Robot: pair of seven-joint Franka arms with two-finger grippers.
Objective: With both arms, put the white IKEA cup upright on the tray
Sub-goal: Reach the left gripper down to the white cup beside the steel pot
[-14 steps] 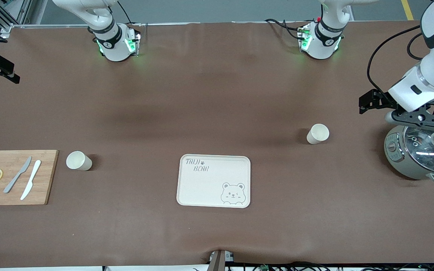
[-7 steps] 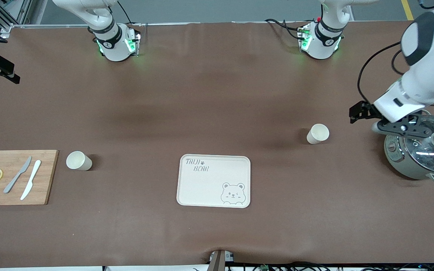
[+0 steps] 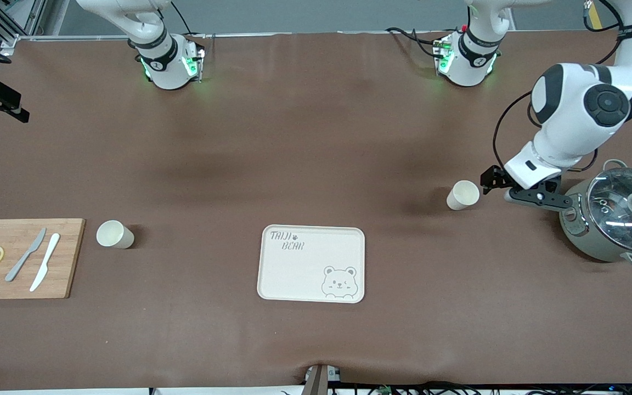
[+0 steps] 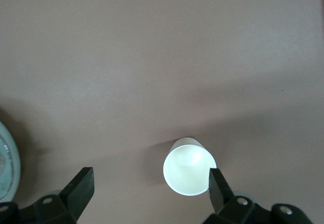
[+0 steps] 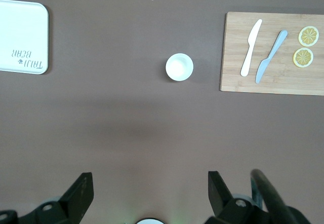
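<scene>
Brown table, perhaps grey floor

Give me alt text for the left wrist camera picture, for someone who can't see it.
The open left gripper hangs over the brown table, one of its jaws close beside an upright white cup seen from above, not gripping it. A curved sliver of a pot shows at the picture's edge.

The right gripper is at the left edge of the front view. In the left wrist view, the pot is cut off at the left edge.
</scene>
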